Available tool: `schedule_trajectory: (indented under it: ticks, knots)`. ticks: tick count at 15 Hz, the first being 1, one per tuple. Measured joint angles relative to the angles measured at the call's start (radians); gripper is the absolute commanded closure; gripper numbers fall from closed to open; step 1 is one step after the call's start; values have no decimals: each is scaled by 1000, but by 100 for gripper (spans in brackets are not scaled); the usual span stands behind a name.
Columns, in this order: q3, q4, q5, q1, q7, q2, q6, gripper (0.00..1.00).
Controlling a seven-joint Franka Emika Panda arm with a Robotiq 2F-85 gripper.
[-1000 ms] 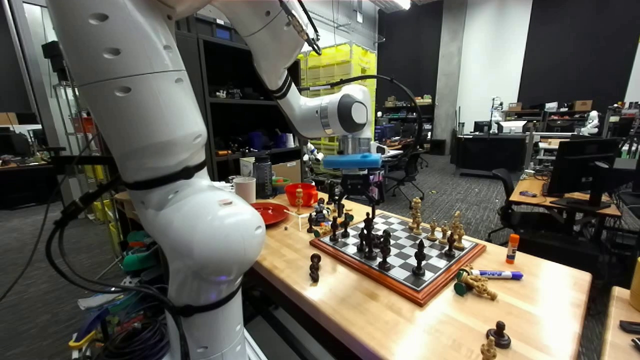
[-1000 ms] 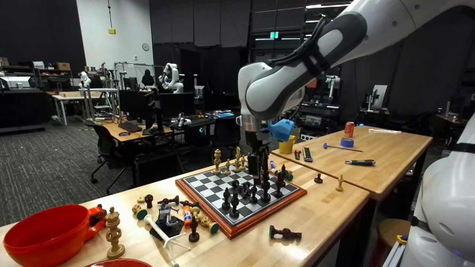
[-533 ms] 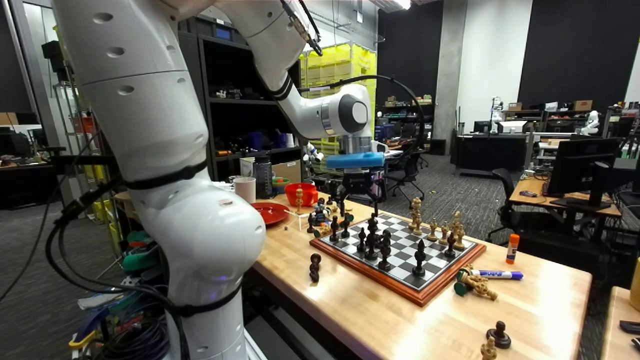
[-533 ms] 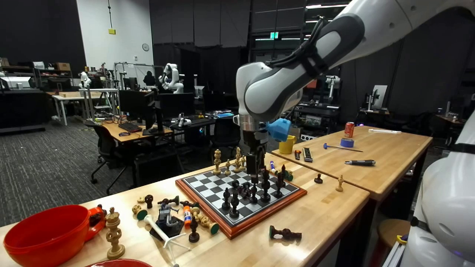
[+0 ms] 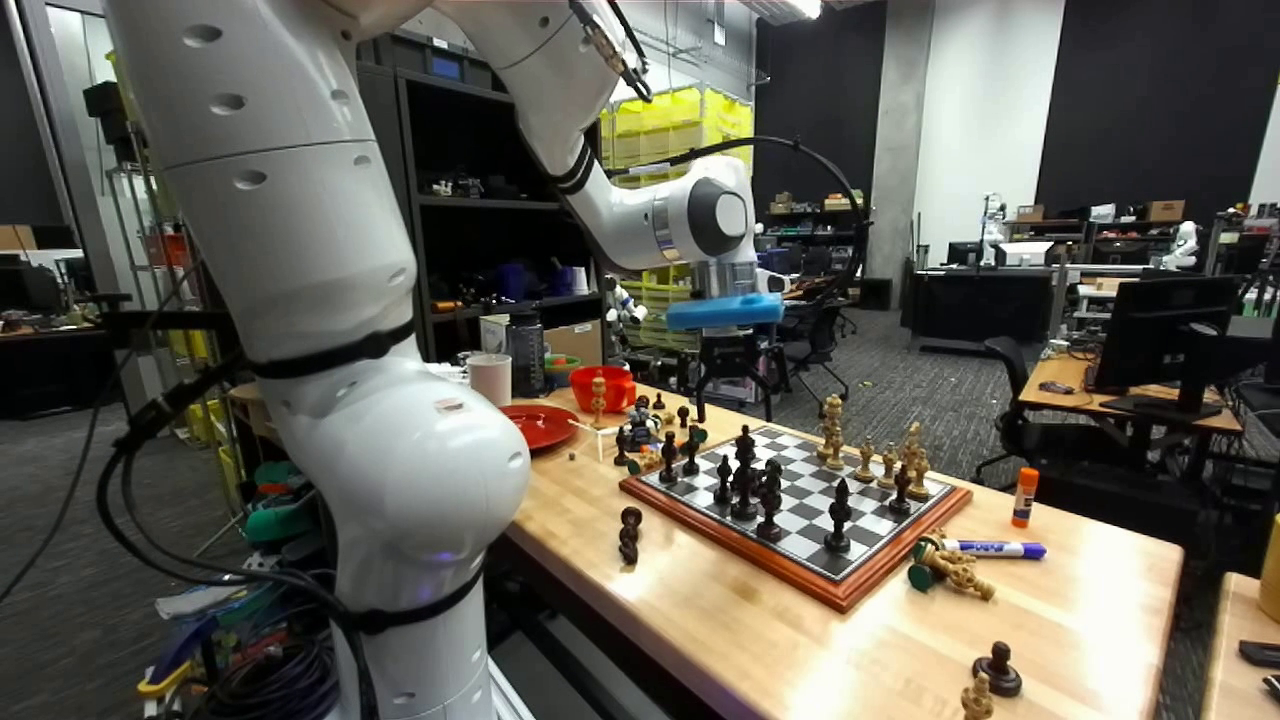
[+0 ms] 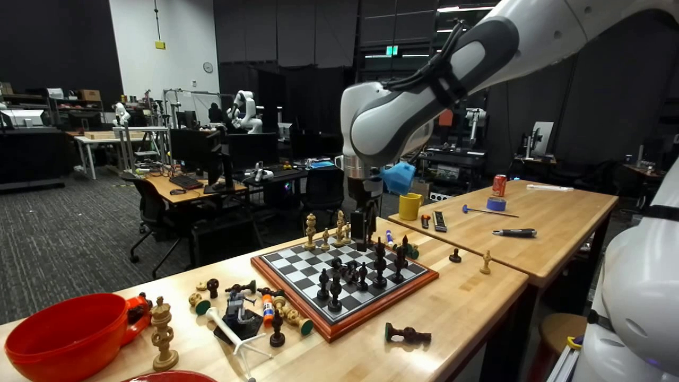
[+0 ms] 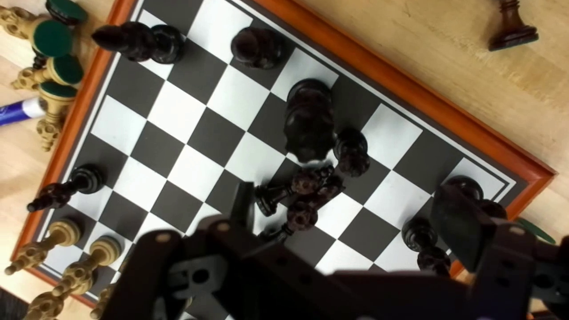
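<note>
Gripper (image 7: 351, 211): one, black, two-fingered. Jaws spread wide, nothing in their hold; suspended over the chessboard, apart from its surface.

Blue housing (image 5: 725, 312): one, fixed at the wrist above the gripper.

Chessboard (image 7: 186, 171): one, black and white squares, red-brown wooden frame. Flat on the pale wood table (image 6: 461, 302).

Toppled dark pieces (image 7: 302, 216): at least two, lying together on the board, well in from the frame; in the wrist view they appear between the gripper's fingers. Tangled and blurred there, so their ranks cannot be read with confidence.

Tall crowned dark piece (image 7: 310, 120): upright just beside the toppled ones, a shorter dark piece (image 7: 352, 151) standing next to it.

Dark bishop (image 5: 839, 515): one, upright, towards a corner of the board.

Light pieces (image 5: 830, 432): several, upright along the far side of the board in an exterior view; a lone dark piece (image 5: 901, 492) stands near them.

Around the board: a fallen dark piece (image 6: 407, 334); toppled light pieces (image 5: 955, 572) beside a blue marker (image 5: 1000, 549); an upright glue stick (image 5: 1024, 500), orange-capped; a white tripod (image 6: 224, 327); a red plate (image 5: 535, 427); a red handled bowl (image 6: 74, 345), a tall light piece (image 6: 165, 339) upright near it.

Second table (image 6: 546, 249): yellow mug (image 6: 409, 207), roll of blue tape (image 6: 496, 204), red can (image 6: 499, 185), utility knife (image 6: 514, 233).
</note>
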Motion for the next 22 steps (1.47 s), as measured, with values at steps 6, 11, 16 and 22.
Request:
schedule_trajectory:
  ticks: [6,11,16,22]
  knots:
    - [0,13,0,1,-3,61,-1,0]
    - [0,36,0,1,-10,126,-1,0]
    - [6,61,9,2,-5,168,1,0]
    - [20,89,65,7,78,204,83,0]
